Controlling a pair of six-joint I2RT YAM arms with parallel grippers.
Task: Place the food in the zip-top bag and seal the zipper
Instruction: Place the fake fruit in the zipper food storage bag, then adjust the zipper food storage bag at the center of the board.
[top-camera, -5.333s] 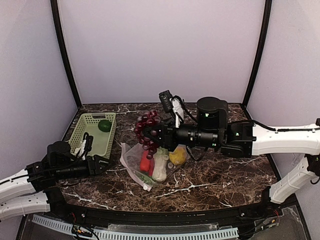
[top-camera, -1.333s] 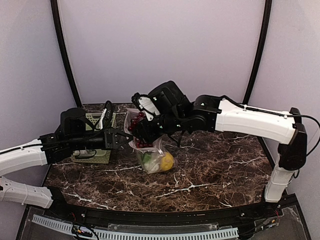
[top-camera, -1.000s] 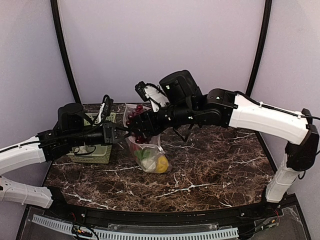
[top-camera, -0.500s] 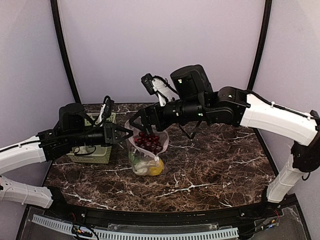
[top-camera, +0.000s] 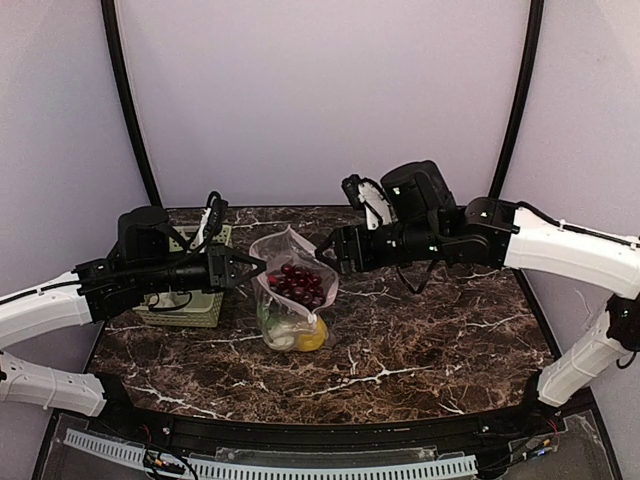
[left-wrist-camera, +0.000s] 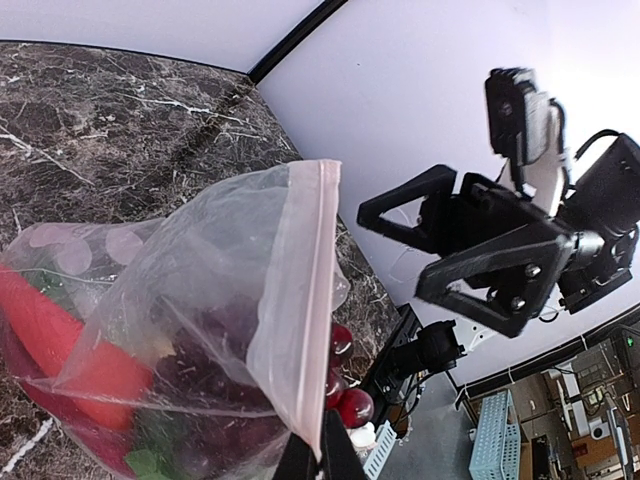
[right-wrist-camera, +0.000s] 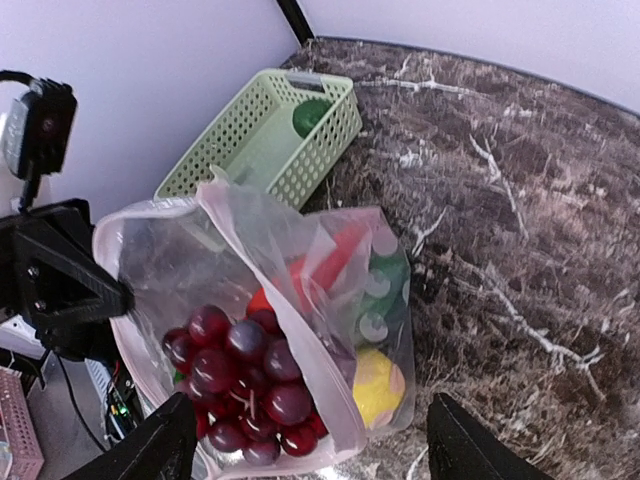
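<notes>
The zip-top bag stands upright on the marble table, mouth open upward. My left gripper is shut on the bag's top edge, right on the pinkish zipper. Inside the bag sit a bunch of dark red grapes, a yellow lemon, a red chili and green and white pieces. My right gripper hangs open beside the bag's upper right corner, apart from it and holding nothing. In the right wrist view its fingers frame the bag from above.
A pale green mesh basket with a green ball in it stands left of the bag, partly behind my left arm. Black frame posts rise at the back corners.
The grapes left my right gripper and now lie in the bag's mouth. The right arm has drawn back to the right. My left gripper keeps its hold on the bag's edge.
</notes>
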